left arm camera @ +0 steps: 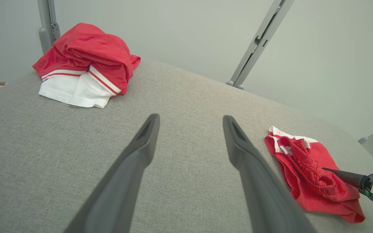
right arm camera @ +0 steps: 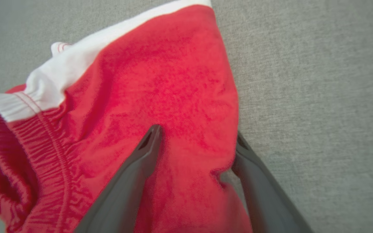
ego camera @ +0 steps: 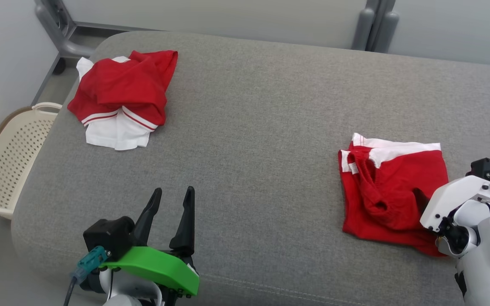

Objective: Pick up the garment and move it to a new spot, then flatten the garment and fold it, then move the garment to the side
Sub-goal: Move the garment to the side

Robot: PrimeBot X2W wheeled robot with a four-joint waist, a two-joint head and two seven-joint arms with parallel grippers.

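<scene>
Shorts (ego camera: 398, 182): red with a white band, folded, lying on the right of the grey cushion (ego camera: 262, 127) | far left: basket (ego camera: 11, 157) beside the cushion | back left: crumpled red-and-white garment (ego camera: 121, 93) | left gripper (ego camera: 174, 191): fingers spread wide, empty, over bare cushion | right gripper (right arm camera: 197, 132): fingers spread wide astride the shorts' edge, not clamped.

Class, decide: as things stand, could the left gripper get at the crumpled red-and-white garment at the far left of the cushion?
Probably yes: the left gripper stands open, and nothing but grey cushion lies between it and the garment.
</scene>
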